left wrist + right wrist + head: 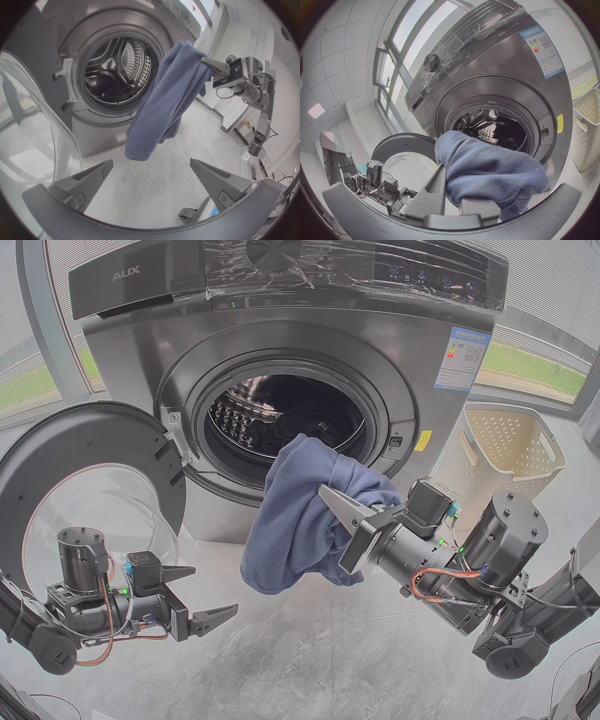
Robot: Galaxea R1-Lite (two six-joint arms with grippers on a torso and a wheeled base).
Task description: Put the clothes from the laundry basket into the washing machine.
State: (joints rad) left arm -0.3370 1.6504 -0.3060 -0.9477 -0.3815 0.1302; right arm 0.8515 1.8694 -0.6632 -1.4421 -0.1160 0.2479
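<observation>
The washing machine (431,315) stands ahead with its round door (94,446) swung open to the left. Dark clothes (300,421) lie inside the drum (125,72). My right gripper (331,496) is shut on a blue garment (300,521), which hangs just in front of the lower right of the opening, its top above the lower rim. The cloth (487,168) drapes over the right gripper's fingers (431,190). My left gripper (215,590) is open and holds nothing, in the air beside the open door. The cream laundry basket (506,452) stands right of the machine.
The open door's glass bowl (34,131) bulges out close beside my left gripper. Grey floor (312,652) spreads in front of the machine. Windows (537,359) run behind the machine and basket.
</observation>
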